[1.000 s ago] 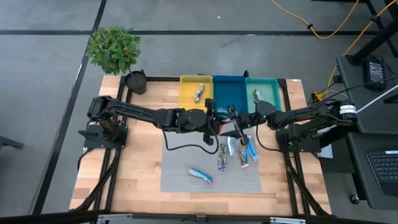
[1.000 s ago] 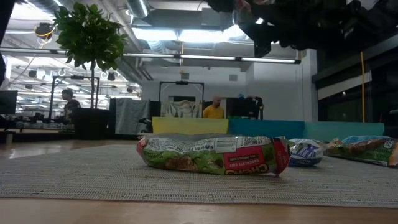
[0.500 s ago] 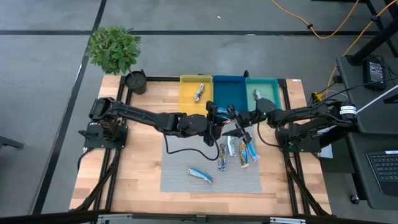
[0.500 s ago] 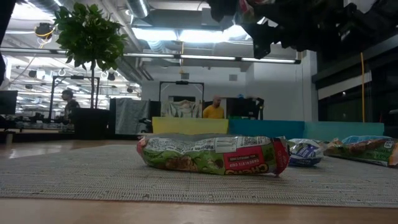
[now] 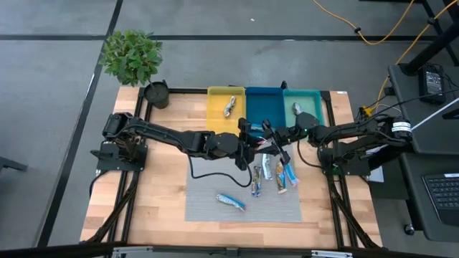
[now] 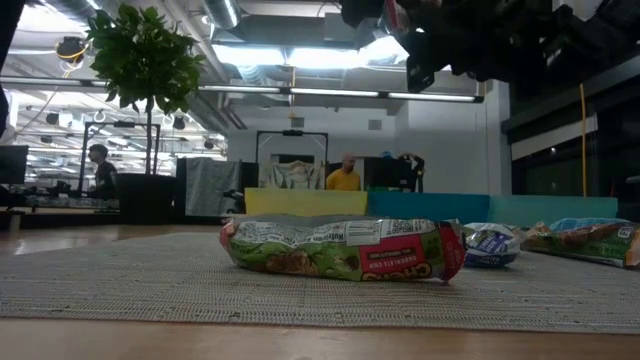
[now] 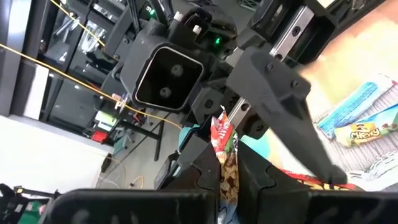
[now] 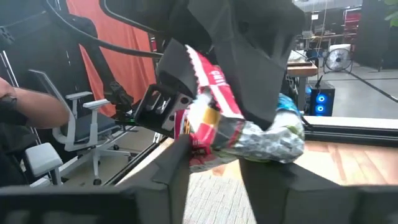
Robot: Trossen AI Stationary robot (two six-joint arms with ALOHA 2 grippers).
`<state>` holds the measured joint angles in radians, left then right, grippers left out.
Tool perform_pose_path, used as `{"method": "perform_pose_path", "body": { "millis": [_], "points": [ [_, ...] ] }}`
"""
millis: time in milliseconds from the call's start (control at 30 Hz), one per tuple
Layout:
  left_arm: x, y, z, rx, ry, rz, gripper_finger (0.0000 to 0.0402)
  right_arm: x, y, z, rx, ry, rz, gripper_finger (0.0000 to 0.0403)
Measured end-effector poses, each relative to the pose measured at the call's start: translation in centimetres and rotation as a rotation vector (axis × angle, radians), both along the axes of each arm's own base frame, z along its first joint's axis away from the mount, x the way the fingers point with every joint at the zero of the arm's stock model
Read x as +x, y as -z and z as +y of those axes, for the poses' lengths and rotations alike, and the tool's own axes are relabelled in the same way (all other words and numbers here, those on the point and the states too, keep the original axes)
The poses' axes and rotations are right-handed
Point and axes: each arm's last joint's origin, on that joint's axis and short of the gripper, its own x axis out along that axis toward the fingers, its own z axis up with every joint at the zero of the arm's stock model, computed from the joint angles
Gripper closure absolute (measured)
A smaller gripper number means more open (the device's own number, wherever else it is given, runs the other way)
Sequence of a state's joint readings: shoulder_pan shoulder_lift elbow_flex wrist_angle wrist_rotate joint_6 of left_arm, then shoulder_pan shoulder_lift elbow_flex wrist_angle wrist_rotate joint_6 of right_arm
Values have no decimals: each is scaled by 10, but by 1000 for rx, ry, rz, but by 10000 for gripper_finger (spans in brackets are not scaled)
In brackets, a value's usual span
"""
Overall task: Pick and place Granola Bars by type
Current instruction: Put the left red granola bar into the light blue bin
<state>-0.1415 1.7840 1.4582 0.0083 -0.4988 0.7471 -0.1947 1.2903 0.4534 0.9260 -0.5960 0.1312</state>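
A red-orange granola bar [image 5: 262,143] hangs in the air between my two grippers, above the far edge of the grey mat [image 5: 208,204] and just in front of the blue tray [image 5: 264,107]. My left gripper [image 5: 251,145] is shut on it. My right gripper [image 5: 275,145] faces it from the table's right, open, with its fingers [image 8: 174,165] on either side of the bar's other end [image 8: 217,124]; I cannot tell whether they touch it. Several more bars [image 5: 276,173] lie flat on the mat. My left gripper pinches the red-orange bar between its two fingers, at the wrapper's end nearer the left arm [image 7: 229,177]. The fingers come level from the table's left. The bar is lifted clear of the mat, and its free crimped end [image 7: 221,127] sticks out toward my right gripper.
A yellow tray [image 5: 215,115] holds a silver bar [image 5: 229,107] and a green tray [image 5: 313,100] holds another bar [image 5: 296,110]; both flank the blue tray at the back. A blue-white bar [image 5: 231,202] lies alone near the mat's front. A potted plant [image 5: 131,56] and black cup [image 5: 156,93] stand far left.
My right gripper has stayed almost in place, its fingers partly closing on the bar that my left gripper holds up. The bar stays lifted clear of the mat.
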Motion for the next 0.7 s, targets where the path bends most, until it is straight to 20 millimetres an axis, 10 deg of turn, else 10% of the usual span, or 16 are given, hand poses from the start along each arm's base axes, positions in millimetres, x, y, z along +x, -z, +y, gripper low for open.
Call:
{"method": "perform_pose_path", "body": {
  "millis": [300,700],
  "points": [
    [0,0,1,12,-35,0,377,1,0,-1,19,41,7,368],
    [-8,-1,-12,205,-221,58,275,-2,1,-16,26,110,28,373]
  ]
}}
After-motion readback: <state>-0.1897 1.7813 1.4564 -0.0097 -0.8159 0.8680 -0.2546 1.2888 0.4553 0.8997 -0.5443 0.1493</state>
